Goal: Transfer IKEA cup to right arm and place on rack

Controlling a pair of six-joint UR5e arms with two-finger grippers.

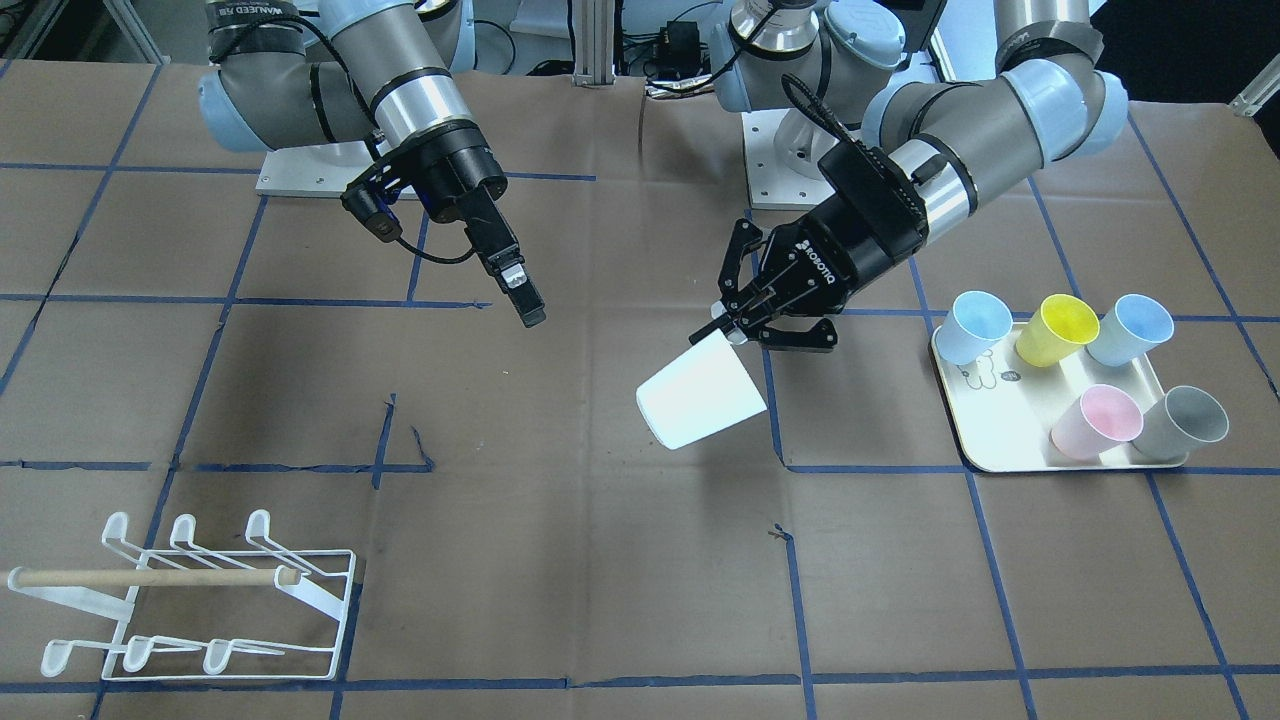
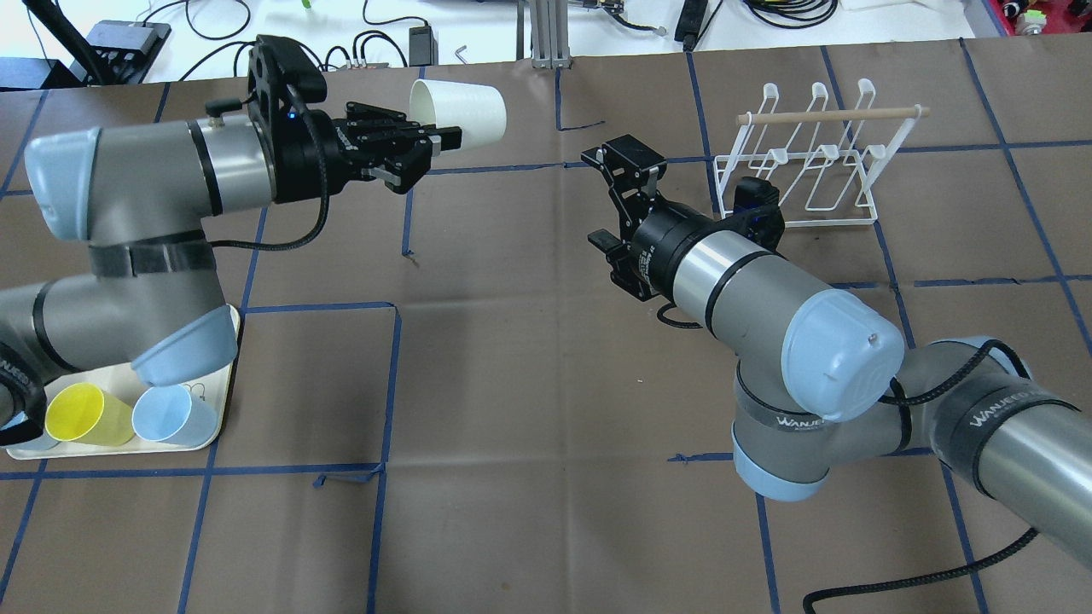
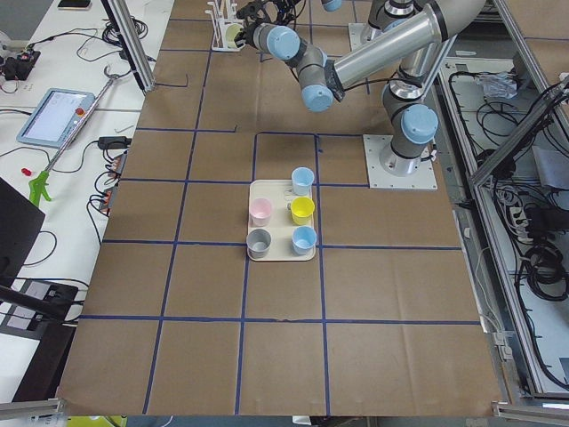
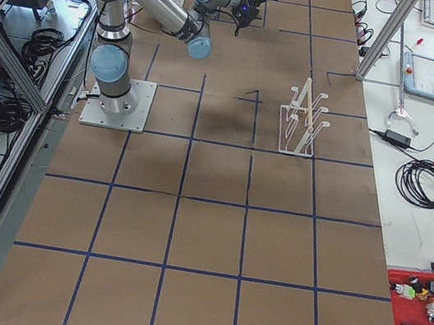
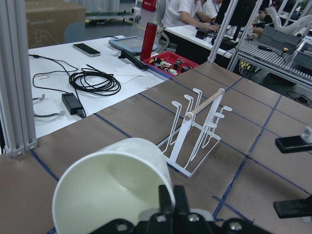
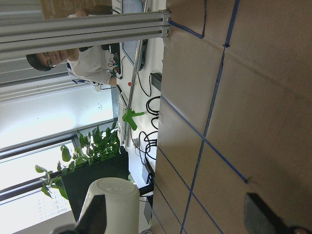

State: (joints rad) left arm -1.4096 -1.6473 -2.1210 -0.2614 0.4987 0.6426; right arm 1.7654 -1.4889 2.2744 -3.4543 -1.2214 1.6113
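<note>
My left gripper (image 2: 444, 141) is shut on the rim of a white IKEA cup (image 2: 461, 109) and holds it on its side above the table; the cup also shows in the front view (image 1: 700, 392) and the left wrist view (image 5: 112, 185). My right gripper (image 2: 607, 200) is open and empty, to the right of the cup and apart from it, with its jaws facing the cup. In the right wrist view the cup (image 6: 114, 204) sits near one of the spread fingers (image 6: 95, 214). The white wire rack (image 2: 806, 162) with its wooden dowel stands beyond the right gripper.
A cream tray (image 1: 965, 425) near the left arm's base holds several upright cups: pale blue, yellow, pink and grey. The rack (image 1: 190, 600) stands toward the table's operator side. Blue tape lines cross the brown table cover. Cables and a tablet lie beyond the far edge.
</note>
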